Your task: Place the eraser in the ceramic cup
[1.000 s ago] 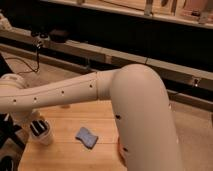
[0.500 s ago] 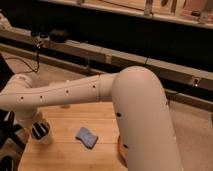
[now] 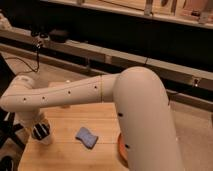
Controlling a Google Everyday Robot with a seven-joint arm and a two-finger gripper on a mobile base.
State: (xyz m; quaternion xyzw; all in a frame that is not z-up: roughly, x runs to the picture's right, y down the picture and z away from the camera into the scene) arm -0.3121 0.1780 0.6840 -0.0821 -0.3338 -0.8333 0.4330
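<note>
The eraser point(image 3: 86, 137) is a small blue block lying flat on the wooden table point(image 3: 70, 155), near its middle. The ceramic cup point(image 3: 42, 134) is a small white cylinder, standing upright at the table's left side. My white arm reaches from the right across the table to the left. My gripper point(image 3: 33, 121) hangs down from the wrist just above and to the left of the cup, partly hiding it. The eraser lies apart from the gripper, to the right of the cup.
An orange round thing point(image 3: 121, 148) peeks out behind my upper arm at the table's right side. Dark shelving and a rail point(image 3: 100, 52) run along the back. Dark cables and a stand point(image 3: 10, 132) are beside the table's left edge.
My arm has sunk a little and the wrist has come lower over the cup. The eraser and the cup have not moved.
</note>
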